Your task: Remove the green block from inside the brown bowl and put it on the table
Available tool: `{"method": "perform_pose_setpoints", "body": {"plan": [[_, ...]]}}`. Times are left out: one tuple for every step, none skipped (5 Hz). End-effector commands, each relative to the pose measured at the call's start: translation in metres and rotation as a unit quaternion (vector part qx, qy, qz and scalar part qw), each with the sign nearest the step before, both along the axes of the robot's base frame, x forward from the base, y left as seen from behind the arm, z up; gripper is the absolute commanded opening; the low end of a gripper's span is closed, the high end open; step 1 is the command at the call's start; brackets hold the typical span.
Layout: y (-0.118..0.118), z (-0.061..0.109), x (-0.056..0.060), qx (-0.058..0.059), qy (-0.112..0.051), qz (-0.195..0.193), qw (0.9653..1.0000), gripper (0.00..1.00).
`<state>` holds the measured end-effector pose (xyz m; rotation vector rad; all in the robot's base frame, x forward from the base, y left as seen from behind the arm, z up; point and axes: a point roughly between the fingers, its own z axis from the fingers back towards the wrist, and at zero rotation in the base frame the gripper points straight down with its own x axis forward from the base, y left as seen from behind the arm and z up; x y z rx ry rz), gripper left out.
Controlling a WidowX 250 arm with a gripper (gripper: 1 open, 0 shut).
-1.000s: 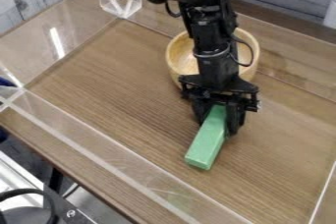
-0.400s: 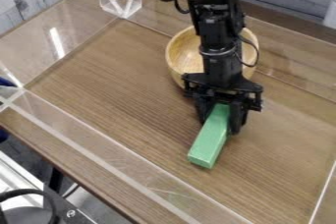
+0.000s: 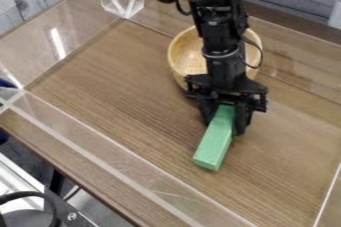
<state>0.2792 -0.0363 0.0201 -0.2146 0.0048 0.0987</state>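
From the single camera, you have the black two-fingered gripper [image 3: 228, 114] pointing almost straight down, its jaws pressed together on the upper end of the long, flat, bright-green rectangular block [image 3: 216, 140]. The block is already out of the round, light tan wooden bowl [image 3: 180, 60], which sits just behind the gripper, towards the far edge of the brown wood-grain table [image 3: 107, 92].

What your next move turns on is how the block lies under the tool. Its long axis runs from the jaws down and slightly left in the picture, towards the near edge of the table and away from the bowl. The far end is pinched between the fingers; the near end looks to be resting on the tabletop, or very close to it, though you cannot tell for certain from this angle. So the block extends out in front of the gripper rather than hanging below it.

My reading is that the carry is done and only the release remains. When you open, expect the held end to drop flat; the bowl's wall is near that end.
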Motion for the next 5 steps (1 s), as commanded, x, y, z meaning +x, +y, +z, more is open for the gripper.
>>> {"method": "perform_pose_setpoints", "body": {"plan": [[0.002,0.0,-0.004,0.011,-0.017,0.001,0.9998,0.0],[0.001,0.004,-0.002,0.016,-0.027,0.003,0.9995,0.0],[0.0,0.008,-0.001,0.021,-0.036,0.005,0.9991,0.0],[-0.001,0.012,0.001,0.026,-0.045,0.007,0.9986,0.0],[0.002,0.015,0.001,0.03,-0.042,0.01,0.9986,1.0]]}}
